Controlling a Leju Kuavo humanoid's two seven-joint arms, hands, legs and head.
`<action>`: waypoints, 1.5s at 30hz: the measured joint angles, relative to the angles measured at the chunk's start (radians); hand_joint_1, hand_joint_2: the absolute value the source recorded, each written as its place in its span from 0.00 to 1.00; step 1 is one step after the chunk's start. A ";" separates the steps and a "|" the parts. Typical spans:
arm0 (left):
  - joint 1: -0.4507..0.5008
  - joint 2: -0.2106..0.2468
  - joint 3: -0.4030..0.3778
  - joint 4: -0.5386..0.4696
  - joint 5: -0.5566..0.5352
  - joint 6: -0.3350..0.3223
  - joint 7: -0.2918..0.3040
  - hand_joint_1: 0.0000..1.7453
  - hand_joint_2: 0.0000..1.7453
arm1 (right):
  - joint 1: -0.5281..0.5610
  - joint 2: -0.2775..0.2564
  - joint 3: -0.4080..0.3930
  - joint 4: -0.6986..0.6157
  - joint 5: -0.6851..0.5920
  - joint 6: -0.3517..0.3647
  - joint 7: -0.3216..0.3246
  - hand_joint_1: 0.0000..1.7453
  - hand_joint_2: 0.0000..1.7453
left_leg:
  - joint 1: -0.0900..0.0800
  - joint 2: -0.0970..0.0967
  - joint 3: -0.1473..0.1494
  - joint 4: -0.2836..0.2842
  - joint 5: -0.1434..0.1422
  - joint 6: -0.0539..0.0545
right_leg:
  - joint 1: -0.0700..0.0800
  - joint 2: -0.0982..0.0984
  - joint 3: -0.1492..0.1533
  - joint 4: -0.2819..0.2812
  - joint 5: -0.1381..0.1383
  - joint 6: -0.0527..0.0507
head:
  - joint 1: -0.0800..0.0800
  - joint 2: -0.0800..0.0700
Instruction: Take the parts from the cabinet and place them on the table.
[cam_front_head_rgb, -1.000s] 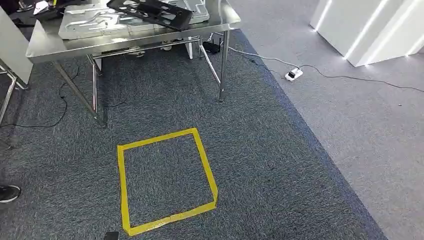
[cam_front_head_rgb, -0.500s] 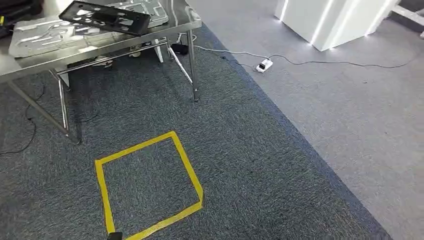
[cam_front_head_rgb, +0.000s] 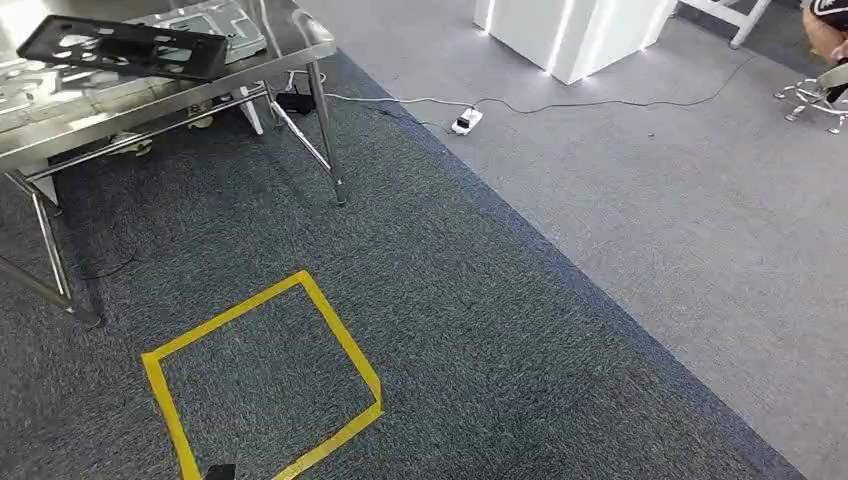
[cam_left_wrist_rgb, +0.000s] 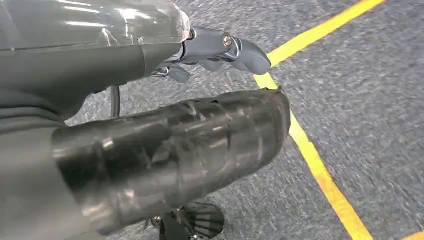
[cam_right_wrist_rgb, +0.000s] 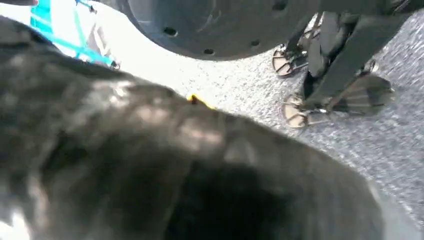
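Note:
A black frame-shaped part (cam_front_head_rgb: 120, 47) lies on top of silver sheet-metal parts (cam_front_head_rgb: 205, 20) on the steel table (cam_front_head_rgb: 185, 95) at the far left of the head view. My left hand (cam_left_wrist_rgb: 200, 130) hangs over the carpet beside a yellow tape line (cam_left_wrist_rgb: 320, 170). Its thick thumb (cam_left_wrist_rgb: 175, 150) and darker fingers (cam_left_wrist_rgb: 240, 50) are apart with nothing between them. My right hand (cam_right_wrist_rgb: 150, 165) is a dark, blurred mass close to the camera, and its fingers cannot be made out.
A yellow tape square (cam_front_head_rgb: 345, 345) marks the dark carpet in front of me. A white power strip (cam_front_head_rgb: 462, 123) with cables lies on the lighter floor. A white lit block (cam_front_head_rgb: 560, 30) stands at the back. A chair base (cam_front_head_rgb: 815, 95) and part of a person (cam_front_head_rgb: 825, 25) are at the far right.
The whole view has swung to the right: table and tape square slid toward the left edge, and the chair base and person came in at the right. That is camera motion.

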 joint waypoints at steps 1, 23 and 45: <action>0.000 0.000 0.000 0.000 0.000 0.000 0.000 0.00 0.00 | -0.002 0.000 0.000 0.000 0.000 0.000 0.002 0.00 0.00 | -0.003 0.009 0.003 0.001 -0.005 -0.007 | 0.004 -0.058 0.036 -0.072 -0.001 -0.003 | 0.000 0.000; -0.001 -0.001 0.004 0.000 0.000 -0.016 -0.006 0.00 0.00 | 0.006 0.005 0.000 0.001 0.005 0.000 0.013 0.00 0.00 | -0.001 -0.102 -0.015 -0.008 0.026 0.014 | 0.018 0.077 0.000 -0.028 -0.022 -0.019 | 0.000 0.000; 0.004 -0.004 0.005 0.000 -0.001 -0.018 -0.007 0.00 0.00 | 0.003 0.005 0.000 0.002 0.006 0.000 0.014 0.00 0.00 | 0.001 -0.068 -0.133 0.294 -0.118 -0.027 | 0.018 0.086 0.032 -0.080 0.011 -0.057 | -0.004 0.000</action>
